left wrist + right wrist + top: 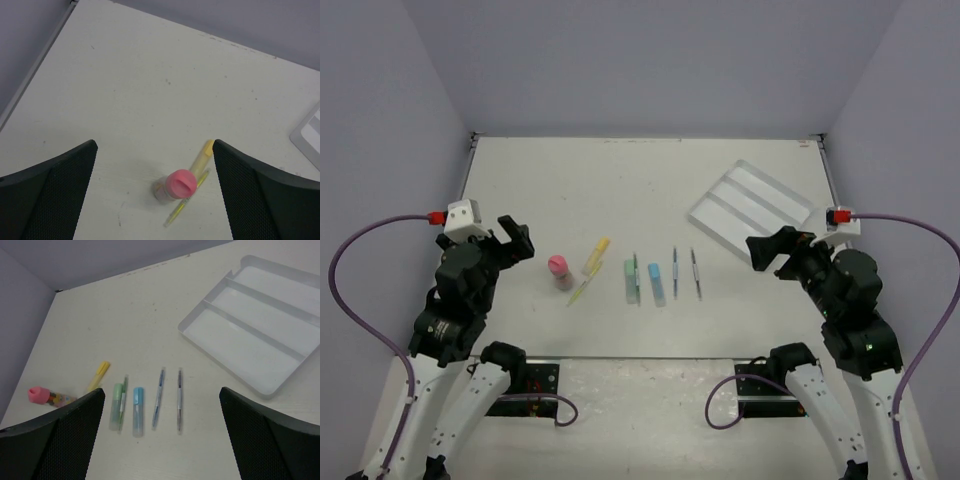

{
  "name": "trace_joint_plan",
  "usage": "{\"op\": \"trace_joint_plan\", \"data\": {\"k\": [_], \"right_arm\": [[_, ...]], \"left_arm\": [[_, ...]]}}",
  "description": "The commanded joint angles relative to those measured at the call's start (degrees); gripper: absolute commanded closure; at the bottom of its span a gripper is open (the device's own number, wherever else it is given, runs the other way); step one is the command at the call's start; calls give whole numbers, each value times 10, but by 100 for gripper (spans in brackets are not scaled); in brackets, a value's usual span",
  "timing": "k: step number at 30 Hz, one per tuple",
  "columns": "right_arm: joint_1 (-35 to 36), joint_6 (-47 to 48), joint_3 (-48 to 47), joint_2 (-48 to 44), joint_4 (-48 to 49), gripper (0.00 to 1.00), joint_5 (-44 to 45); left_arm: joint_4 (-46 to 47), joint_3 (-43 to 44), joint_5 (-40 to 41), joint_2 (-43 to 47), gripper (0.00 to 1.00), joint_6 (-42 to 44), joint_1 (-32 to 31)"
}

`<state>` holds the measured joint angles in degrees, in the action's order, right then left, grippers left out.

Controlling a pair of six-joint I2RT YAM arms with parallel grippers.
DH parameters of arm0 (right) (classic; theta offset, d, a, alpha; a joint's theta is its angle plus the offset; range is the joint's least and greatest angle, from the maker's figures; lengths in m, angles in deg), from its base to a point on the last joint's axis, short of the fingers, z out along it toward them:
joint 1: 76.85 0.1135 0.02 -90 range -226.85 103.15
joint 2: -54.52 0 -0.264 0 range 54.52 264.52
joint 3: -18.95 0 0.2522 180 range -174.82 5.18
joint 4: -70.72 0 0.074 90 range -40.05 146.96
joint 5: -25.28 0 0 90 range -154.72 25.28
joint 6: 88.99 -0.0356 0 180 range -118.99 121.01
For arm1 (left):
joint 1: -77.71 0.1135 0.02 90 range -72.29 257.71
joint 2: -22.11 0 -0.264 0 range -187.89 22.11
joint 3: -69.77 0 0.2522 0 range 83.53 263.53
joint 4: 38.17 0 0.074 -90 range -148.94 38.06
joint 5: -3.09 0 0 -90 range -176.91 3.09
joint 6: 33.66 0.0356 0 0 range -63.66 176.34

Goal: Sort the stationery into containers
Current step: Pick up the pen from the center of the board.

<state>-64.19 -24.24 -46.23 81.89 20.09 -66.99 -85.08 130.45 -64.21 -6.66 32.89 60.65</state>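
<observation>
Clear, shallow three-channel plastic tray [752, 203] on matte bench [620, 180]; stubby pink cylinder [559, 270] through slim grey pens [675, 270] lie in a row left of it. Both hands spread, empty: right hand [765, 252] at tray's near corner, left hand [517, 240] farthest from tray, just past the cylinder.

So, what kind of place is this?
Likely a lab robot cell: a white table inside plain grey walls, left arm and right arm mounted at its edge, stationery lined up near a clear tray.

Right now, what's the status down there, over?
Left gripper open, right gripper open, both empty. Stationery all on table, tray empty. Nothing blocking.
</observation>
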Motion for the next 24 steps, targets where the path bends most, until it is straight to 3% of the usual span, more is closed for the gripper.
{"op": "trace_joint_plan", "data": {"k": [1,8,14,19,24], "right_arm": [[-3,-1,-14,4,2,1,21],[-2,-10,-9,64,20,1,10],[23,-6,-36,263,8,1,-34],[157,-36,-87,439,-25,14,143],[179,-27,-118,581,-7,40,119]], "left_arm": [[3,0,3,-6,0,-1,-2],[12,-5,-20,-26,0,7,-2],[11,-4,-22,-39,0,7,-3],[14,-9,-32,-43,0,7,-2],[16,-9,-45,-56,0,12,-2]]}}
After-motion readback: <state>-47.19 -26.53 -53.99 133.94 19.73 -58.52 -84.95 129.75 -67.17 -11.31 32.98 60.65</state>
